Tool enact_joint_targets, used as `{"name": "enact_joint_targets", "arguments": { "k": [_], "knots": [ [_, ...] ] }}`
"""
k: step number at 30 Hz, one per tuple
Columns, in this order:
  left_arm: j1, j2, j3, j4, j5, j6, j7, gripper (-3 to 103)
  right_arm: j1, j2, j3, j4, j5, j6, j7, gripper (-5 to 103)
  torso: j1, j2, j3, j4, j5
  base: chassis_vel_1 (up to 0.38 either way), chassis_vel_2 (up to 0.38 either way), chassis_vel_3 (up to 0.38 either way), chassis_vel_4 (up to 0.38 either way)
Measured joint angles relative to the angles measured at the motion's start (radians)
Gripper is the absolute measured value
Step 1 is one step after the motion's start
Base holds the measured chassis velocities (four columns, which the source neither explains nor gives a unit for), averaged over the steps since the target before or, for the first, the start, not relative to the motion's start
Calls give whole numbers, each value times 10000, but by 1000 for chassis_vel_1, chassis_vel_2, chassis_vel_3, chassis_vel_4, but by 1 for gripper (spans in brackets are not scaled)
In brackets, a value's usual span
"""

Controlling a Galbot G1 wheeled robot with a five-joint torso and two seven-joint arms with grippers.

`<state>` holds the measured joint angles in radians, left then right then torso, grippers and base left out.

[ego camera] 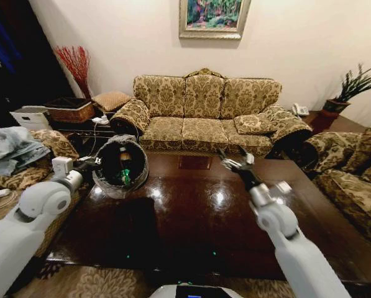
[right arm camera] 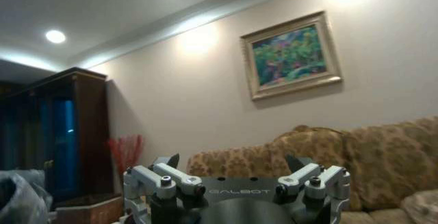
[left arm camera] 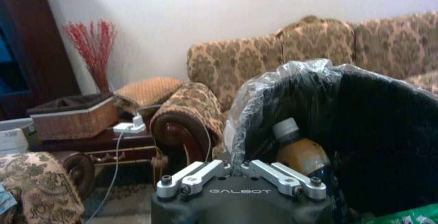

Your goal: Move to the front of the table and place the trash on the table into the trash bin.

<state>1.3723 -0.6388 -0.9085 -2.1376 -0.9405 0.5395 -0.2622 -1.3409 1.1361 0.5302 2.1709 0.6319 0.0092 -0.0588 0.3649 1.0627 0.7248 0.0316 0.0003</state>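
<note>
The trash bin [ego camera: 141,162], black with a clear liner, is tipped so its mouth faces me over the left side of the glossy dark table [ego camera: 191,217]. My left gripper [ego camera: 92,162] is shut on its rim; in the left wrist view the left gripper [left arm camera: 239,166] pinches the liner edge of the bin [left arm camera: 383,131]. Inside lie trash pieces: a tan bottle [left arm camera: 301,152] and a green wrapper [left arm camera: 411,216], seen from the head as the bottle [ego camera: 124,160] and the wrapper [ego camera: 125,178]. My right gripper [ego camera: 233,152] hangs open above the table's middle, with the right gripper [right arm camera: 233,160] holding nothing.
A patterned sofa [ego camera: 204,112] stands behind the table. An armchair [ego camera: 353,180] is at the right. Another chair with clothes [ego camera: 23,155] is at the left. A wicker basket [ego camera: 70,110] rests on a side table at the back left.
</note>
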Motion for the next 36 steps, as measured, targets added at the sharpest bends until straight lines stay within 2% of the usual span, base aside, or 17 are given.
{"name": "enact_joint_targets", "arguments": {
  "k": [5, 11, 14, 17, 23, 25, 31, 36],
  "knots": [
    [388, -290, -669, -314, -150, 53, -1, 1, -548, 375, 315, 308, 32, 185, 34, 100, 0, 0, 0, 9, -5, -25, -37, 40, 38],
    [522, -638, -797, -423, -108, 53, 36, 2, -707, 418, 463, 397, 66, 271, 1, 100, 0, 0, 1, 6, -9, -138, -122, 158, 128],
    [569, -844, -804, -462, -24, 10, 73, 1, -859, 414, 387, 389, -80, 746, -499, 100, 1, 0, 1, 5, -1, -211, -181, 238, 183],
    [569, -861, -826, -464, -4, -28, 100, 2, -1068, 439, 243, 360, -383, 1049, -957, 100, 1, -1, 2, 4, 6, -230, -182, 214, 181],
    [473, -708, -891, -411, -40, -80, 131, 2, -1300, 587, -152, 492, -604, 1395, -943, 100, 1, -2, 1, -4, 5, -67, -99, 41, 70],
    [446, -735, -854, -369, -27, -82, 138, 1, -1280, 615, -227, 480, -662, 1465, -906, 100, 2, -3, 2, 5, -14, 118, 8, -125, -13],
    [430, -831, -736, -265, 65, -148, 163, 1, -1214, 606, -247, 418, -661, 1486, -872, 100, 5, -3, 3, 12, -11, 212, 54, -208, -6],
    [419, -823, -743, -102, 85, -213, 307, 1, -1192, 581, -204, 289, -622, 1487, -875, 100, 3, -3, 3, 3, 3, 272, -42, -293, 58]
  ]
}}
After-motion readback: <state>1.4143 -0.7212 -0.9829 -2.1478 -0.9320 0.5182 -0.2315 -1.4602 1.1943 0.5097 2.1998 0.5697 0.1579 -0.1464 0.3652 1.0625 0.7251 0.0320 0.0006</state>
